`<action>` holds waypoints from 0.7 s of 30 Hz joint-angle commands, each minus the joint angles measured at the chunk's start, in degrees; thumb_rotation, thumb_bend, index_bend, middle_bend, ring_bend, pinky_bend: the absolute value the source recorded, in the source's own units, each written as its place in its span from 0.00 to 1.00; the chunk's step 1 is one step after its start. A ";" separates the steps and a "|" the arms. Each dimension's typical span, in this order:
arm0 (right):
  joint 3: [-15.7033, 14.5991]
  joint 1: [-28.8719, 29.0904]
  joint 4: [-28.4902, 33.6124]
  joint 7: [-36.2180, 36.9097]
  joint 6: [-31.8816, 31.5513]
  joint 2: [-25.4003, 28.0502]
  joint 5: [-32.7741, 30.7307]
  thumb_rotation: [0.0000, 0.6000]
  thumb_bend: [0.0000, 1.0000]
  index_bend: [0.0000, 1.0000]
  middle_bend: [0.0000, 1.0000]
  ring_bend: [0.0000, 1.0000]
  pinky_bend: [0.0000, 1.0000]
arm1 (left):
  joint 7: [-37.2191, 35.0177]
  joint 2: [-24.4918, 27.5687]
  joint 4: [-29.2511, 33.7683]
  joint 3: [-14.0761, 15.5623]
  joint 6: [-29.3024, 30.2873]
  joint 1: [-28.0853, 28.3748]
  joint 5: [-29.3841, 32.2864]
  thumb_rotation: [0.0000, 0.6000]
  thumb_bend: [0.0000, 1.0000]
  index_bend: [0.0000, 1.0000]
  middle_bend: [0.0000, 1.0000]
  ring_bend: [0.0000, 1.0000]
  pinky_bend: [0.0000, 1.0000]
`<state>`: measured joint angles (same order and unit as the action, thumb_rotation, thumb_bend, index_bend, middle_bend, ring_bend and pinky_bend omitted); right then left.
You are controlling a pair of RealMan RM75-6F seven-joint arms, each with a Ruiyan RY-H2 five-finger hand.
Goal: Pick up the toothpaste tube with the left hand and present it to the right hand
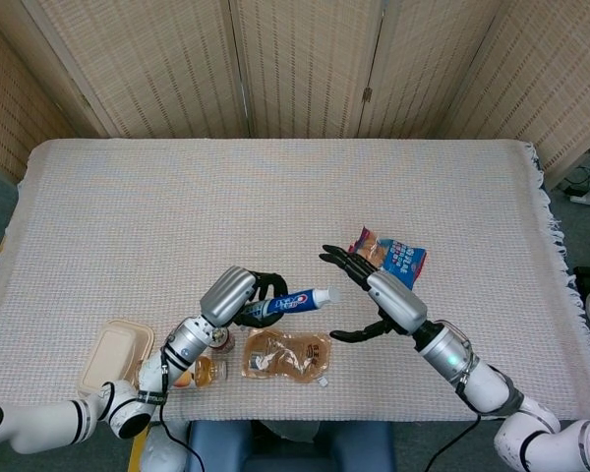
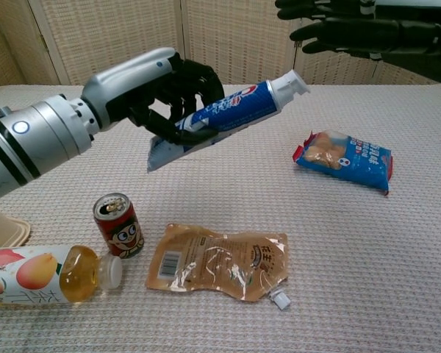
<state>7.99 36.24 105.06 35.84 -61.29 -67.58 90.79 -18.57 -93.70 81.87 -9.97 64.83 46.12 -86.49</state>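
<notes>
Tube: my left hand (image 2: 158, 92) grips the toothpaste tube (image 2: 228, 114) mid-body, aloft, cap tilted up toward my right.
Right hand (image 2: 353, 29): spread wide, empty, just beyond the cap.
Handling: likely light, squashy, slick; take the firmer cap shoulder.

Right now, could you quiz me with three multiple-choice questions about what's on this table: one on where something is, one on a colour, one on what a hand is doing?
1. Where is the blue snack packet?
A. under the can
B. lying alone to the right of the other items
C. in the left hand

2. What colour is the toothpaste tube cap?
A. white
B. red
C. black

3. What is the right hand doing?
A. gripping the tube
B. resting on the table
C. raised, holding nothing

Answers: 1 B, nothing touches the packet. 2 A, the cap end is white. 3 C, only the left hand grips the tube.
</notes>
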 commanded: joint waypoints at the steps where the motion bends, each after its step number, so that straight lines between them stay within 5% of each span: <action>1: 0.59 1.72 -0.69 6.51 0.16 -1.24 1.28 0.35 0.13 0.00 0.00 0.00 0.00 | 0.09 -0.36 -0.11 -0.17 0.04 0.05 0.19 1.00 0.75 0.77 0.80 0.72 0.71; 21: 1.76 4.95 -5.43 16.10 -1.01 -7.19 0.43 0.30 0.13 0.00 0.00 0.00 0.00 | -2.27 -1.90 -0.77 -1.08 1.69 0.09 -0.26 1.00 0.76 0.78 0.80 0.72 0.70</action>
<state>9.66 41.06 99.77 51.83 -62.27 -74.62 91.33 -20.75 -95.52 81.14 -10.99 66.43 46.23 -86.75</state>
